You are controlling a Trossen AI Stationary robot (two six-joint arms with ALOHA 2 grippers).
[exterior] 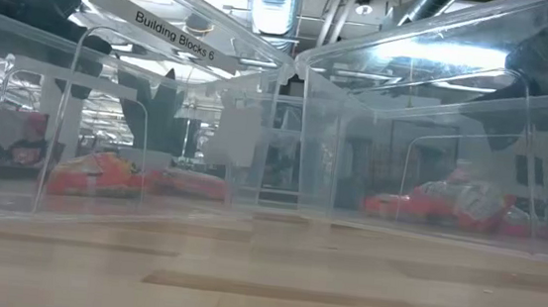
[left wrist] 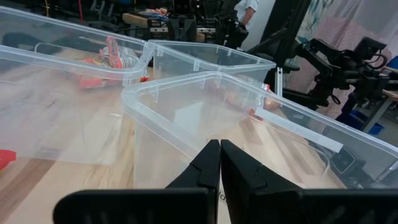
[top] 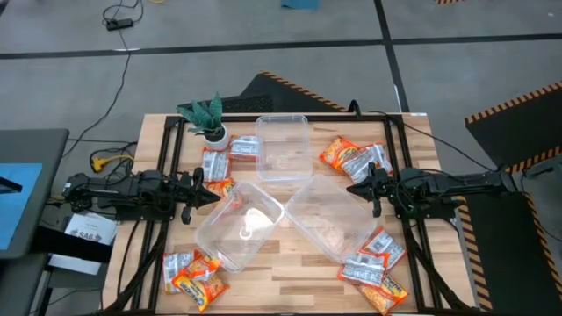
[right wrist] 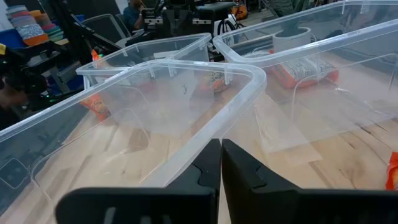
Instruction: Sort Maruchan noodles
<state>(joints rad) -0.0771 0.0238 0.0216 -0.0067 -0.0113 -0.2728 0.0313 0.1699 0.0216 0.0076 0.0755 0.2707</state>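
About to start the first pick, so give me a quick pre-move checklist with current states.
1. Left gripper empty, fingers shut: ok.
2. Right gripper empty, fingers shut: ok.
3. Three clear tubs empty, ready to receive: ok.
4. Noodle packets all outside the tubs, in four groups near the corners: ok.
5. Potted plant close to the far-left packets; collision risk: not ok.
6. Flavour of each packet readable: cannot tell.

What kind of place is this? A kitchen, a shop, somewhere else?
Most likely a robotics lab or workshop, not a kitchen. Striped hazard tape marks the grey floor around the wooden table, ducts and pipes run bare across the ceiling, and a cable trails over the floor.
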